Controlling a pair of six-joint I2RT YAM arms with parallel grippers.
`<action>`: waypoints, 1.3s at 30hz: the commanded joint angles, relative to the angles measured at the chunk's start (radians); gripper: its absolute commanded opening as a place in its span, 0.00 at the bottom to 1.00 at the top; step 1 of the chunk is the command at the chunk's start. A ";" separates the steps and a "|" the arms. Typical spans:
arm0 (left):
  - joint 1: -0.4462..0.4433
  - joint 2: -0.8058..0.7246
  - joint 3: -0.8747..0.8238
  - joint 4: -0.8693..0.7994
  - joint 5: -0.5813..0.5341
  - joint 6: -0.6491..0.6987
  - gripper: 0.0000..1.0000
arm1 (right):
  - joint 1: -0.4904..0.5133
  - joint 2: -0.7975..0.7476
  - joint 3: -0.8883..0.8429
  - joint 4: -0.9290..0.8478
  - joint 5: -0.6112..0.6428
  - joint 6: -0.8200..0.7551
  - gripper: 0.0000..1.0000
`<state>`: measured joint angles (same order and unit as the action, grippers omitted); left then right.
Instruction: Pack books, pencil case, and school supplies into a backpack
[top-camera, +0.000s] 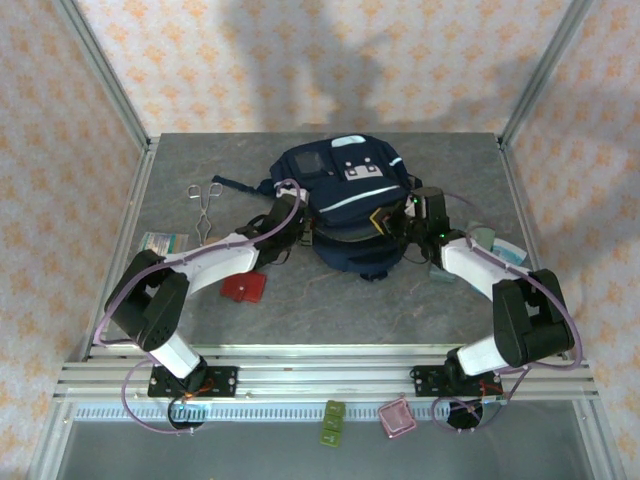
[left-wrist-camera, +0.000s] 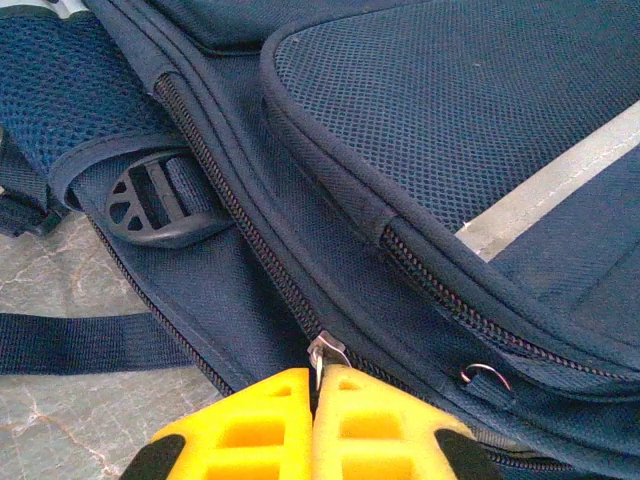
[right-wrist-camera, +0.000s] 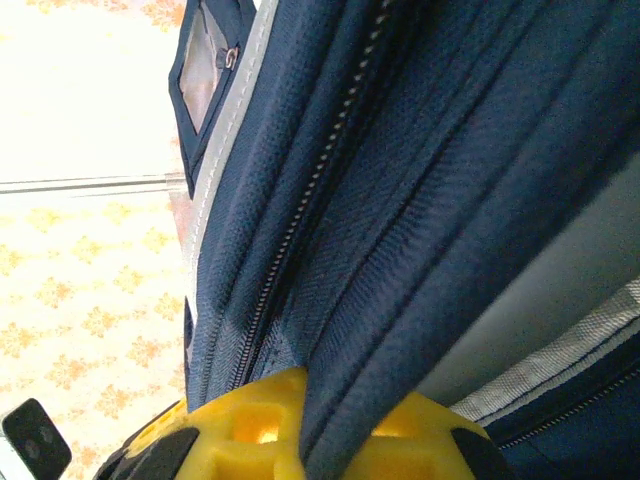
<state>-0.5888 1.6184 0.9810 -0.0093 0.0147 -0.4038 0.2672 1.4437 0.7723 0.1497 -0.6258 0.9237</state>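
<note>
L fingers (left-wrist-camera: 335, 405): pressed together, clamped on the small metal zipper pull (left-wrist-camera: 325, 352) at the near side of the backpack (left-wrist-camera: 450, 120). R fingers (right-wrist-camera: 250, 425): clamped on a fold of the bag's navy fabric, beside a zipper track (right-wrist-camera: 312, 200). Step in hand, by judgement: open the main compartment, L draws, R braces. Procedure: (1) Pull along the line of the zipper teeth (left-wrist-camera: 235, 210), not up or outward; a side load will likely twist the thin pull out of the grip. (2) R holds the fabric taut in the opposite dir., so the teeth lie straight and the soft bag does not slide w/ the pull. (3) The teeth curve round the bag's edge; follow the curve w/ the wrist. (4) Avoid the second pull ring (left-wrist-camera: 485, 375) on the pocket above, and the black buckle (left-wrist-camera: 150, 200). Pos. of parts: backpack lies mid-rear on the counter (top-camera: 400, 310), between both arms. The red school supplies (top-camera: 242, 288) lie on the counter near the L forearm, outside the bag. Teeth are shut along the stretch seen from the L wrist, so packing is judged not yet begun.
</note>
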 joint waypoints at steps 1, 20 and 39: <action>-0.013 0.017 0.020 -0.014 -0.075 -0.010 0.00 | -0.020 -0.023 0.006 0.031 0.037 -0.022 0.16; -0.084 0.038 0.031 0.016 -0.100 -0.022 0.00 | 0.171 0.017 -0.015 0.114 0.146 0.022 0.00; 0.210 0.187 0.181 -0.020 -0.191 -0.099 0.22 | 0.153 -0.094 -0.048 0.100 0.224 0.013 0.00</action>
<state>-0.4377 1.7962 1.1336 0.0315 -0.0467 -0.4786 0.4377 1.3861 0.7078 0.2592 -0.4782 0.9646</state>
